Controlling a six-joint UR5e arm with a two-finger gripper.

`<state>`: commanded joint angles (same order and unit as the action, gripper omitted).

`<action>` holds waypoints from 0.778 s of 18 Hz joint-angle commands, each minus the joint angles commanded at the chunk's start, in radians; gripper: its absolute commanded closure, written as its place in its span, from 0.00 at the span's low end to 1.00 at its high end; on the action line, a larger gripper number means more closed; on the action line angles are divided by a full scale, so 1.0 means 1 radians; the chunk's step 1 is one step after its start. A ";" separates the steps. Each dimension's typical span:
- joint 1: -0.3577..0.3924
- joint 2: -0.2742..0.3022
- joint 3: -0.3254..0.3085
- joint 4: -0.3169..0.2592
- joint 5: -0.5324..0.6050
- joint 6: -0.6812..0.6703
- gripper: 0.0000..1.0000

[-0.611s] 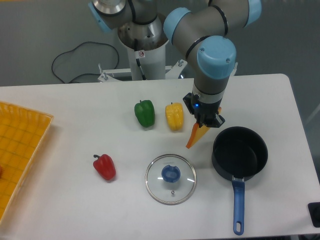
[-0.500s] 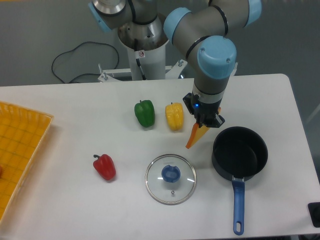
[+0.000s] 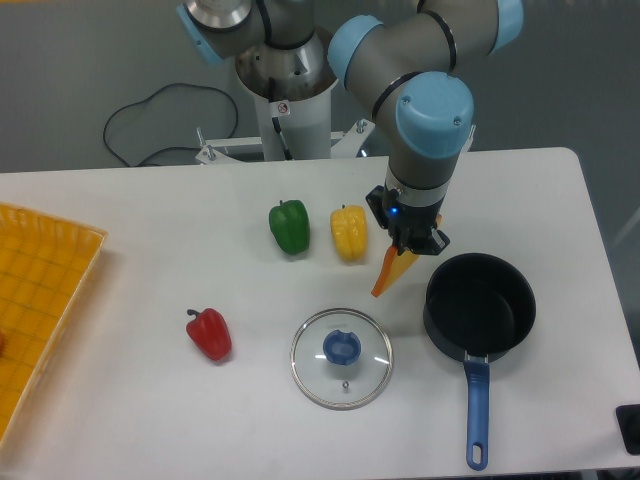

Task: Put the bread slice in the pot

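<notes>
- Table point(image 3: 560, 200): white top, carries everything below; the arm's base stands at its far edge.
- Arm point(image 3: 395, 50): grey links, light blue joint caps, reaching down over the right-centre of the table.
- Yellow tray point(image 3: 40, 290): at the left edge, well apart from the work.
- Pot point(image 3: 480, 305): dark, round, open, nothing visible inside; long blue handle runs toward the camera. It sits just right of the gripper and a little nearer the camera.
- Glass lid point(image 3: 341, 358): flat on the table, blue knob up, left of the pot, not on it.
- Gripper point(image 3: 408, 243): pointing down, fingers clenched on the upper end of the bread slice.
- Bread slice point(image 3: 390, 270): seen edge-on as a thin orange wedge, hanging from the fingers. Long axis tilted, lower tip trailing down-left toward the lid, away from the pot. It appears clear of the table, though contact at the tip cannot be ruled out.
- Three peppers: yellow pepper point(image 3: 349, 232) just left of the gripper, green pepper point(image 3: 290, 226) beside it, red pepper point(image 3: 210, 334) well off to the left.
- Key relation: the pot's opening lies to the right of the held slice, with the near rim just beside it. Judgement: the next move calls for a short carry rightward, with the trailing tip high enough to pass over the rim, before letting go.
</notes>
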<state>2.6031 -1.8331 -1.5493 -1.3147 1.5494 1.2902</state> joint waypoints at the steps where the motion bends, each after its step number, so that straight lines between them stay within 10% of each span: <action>1: 0.008 0.002 0.000 0.020 -0.018 -0.018 0.86; 14: 0.060 -0.009 0.028 0.104 -0.035 -0.057 0.87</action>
<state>2.6629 -1.8423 -1.5217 -1.2104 1.5140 1.2333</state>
